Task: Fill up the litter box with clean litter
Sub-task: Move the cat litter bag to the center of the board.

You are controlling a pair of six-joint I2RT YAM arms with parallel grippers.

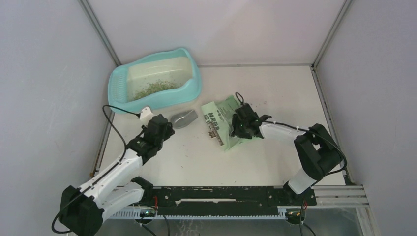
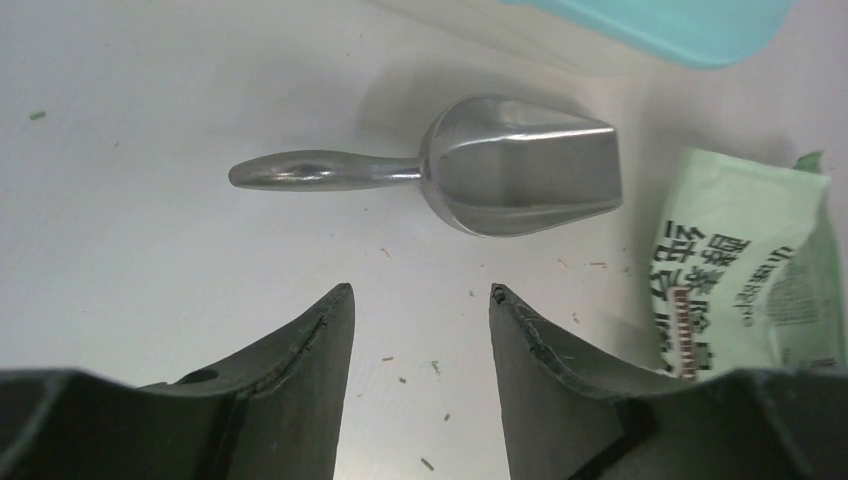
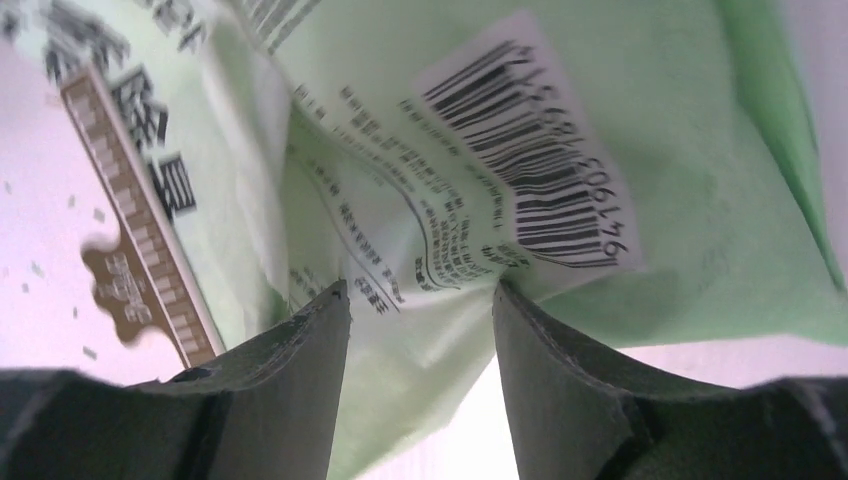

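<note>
Litter box (image 1: pixel 162 102) lies beyond empty left hand (image 2: pixel 421 300) (right hand (image 3: pixel 420 292) opens over bag (image 3: pixel 660 180)).

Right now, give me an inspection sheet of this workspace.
Surface: white table, flecked with stray granules.
Job's things: litter box far left; a thin patch of litter inside.
Clutter: scoop lying empty beside the box; bag crumpled at centre.
Grippers: left pincer open and empty, just short of the scoop; right pincer opening over a fold of the bag.
Cables: black cable arcs off the left arm; small loop at the right wrist.
Surroundings: grey walls on three sides; nothing else seen.
</note>
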